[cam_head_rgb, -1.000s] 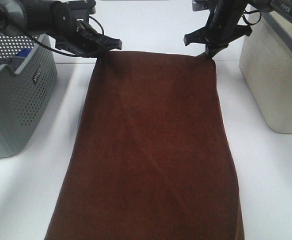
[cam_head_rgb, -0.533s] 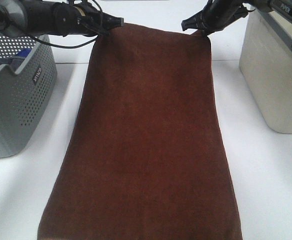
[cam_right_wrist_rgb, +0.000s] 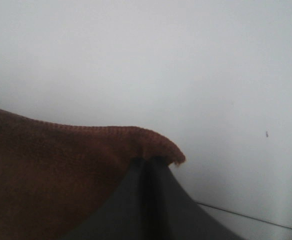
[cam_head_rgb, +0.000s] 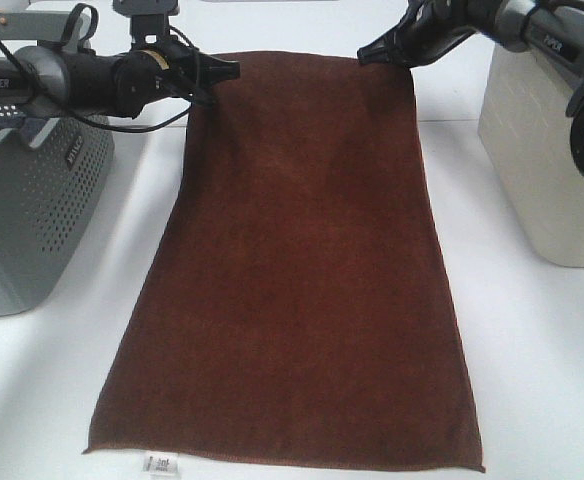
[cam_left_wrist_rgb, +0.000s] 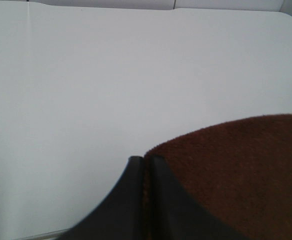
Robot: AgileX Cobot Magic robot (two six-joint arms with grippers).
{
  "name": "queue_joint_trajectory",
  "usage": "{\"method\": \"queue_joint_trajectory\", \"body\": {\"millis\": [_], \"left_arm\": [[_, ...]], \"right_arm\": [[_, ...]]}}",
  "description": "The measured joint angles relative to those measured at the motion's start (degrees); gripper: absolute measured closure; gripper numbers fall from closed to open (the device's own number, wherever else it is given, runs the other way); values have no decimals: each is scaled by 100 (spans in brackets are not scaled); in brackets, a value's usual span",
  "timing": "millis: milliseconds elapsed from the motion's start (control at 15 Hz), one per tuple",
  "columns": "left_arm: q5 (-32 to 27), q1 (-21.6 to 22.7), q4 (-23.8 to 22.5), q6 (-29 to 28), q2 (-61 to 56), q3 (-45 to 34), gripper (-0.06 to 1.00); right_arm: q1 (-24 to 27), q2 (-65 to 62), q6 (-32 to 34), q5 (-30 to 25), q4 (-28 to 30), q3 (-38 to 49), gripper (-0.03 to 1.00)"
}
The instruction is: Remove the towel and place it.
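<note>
The dark reddish-brown towel (cam_head_rgb: 302, 260) is stretched flat and long over the white table (cam_head_rgb: 542, 360), its near hem by the front edge with a small white tag (cam_head_rgb: 161, 462). My left gripper (cam_head_rgb: 215, 72) is shut on the towel's far left corner and holds it raised. My right gripper (cam_head_rgb: 377, 50) is shut on the far right corner, also raised. In the left wrist view the fingers (cam_left_wrist_rgb: 136, 200) pinch the towel's edge (cam_left_wrist_rgb: 236, 170). In the right wrist view the fingers (cam_right_wrist_rgb: 146, 200) pinch the hemmed corner (cam_right_wrist_rgb: 156, 142).
A grey perforated basket (cam_head_rgb: 22, 210) stands at the left with blue cloth inside. A cream bin (cam_head_rgb: 547, 150) stands at the right. The table runs on to the far side behind the grippers.
Both grippers have lifted the far corners and pulled the towel away from the camera. The near hem and its white tag have come into view at the front edge.
</note>
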State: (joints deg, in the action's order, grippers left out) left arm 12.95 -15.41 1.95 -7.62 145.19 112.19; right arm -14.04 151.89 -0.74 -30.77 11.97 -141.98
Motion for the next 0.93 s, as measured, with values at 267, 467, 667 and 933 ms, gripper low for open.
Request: {"method": "queue_joint_trajectory", "body": {"millis": [267,467,667,933], "left_arm": [[201,40,-46,0,235,0,66],[344,23,-269,0,241,0,32],[338,-63,-292,0,132,0,26],[-120,-218,-304,0,-401,0,25]], "right_arm": [[0,292,74,355,11,0,82],[0,332,212,550,29,0,39],[0,309,275,315,-6,0,25],[0,-201,292,-544,-487,0,24]]}}
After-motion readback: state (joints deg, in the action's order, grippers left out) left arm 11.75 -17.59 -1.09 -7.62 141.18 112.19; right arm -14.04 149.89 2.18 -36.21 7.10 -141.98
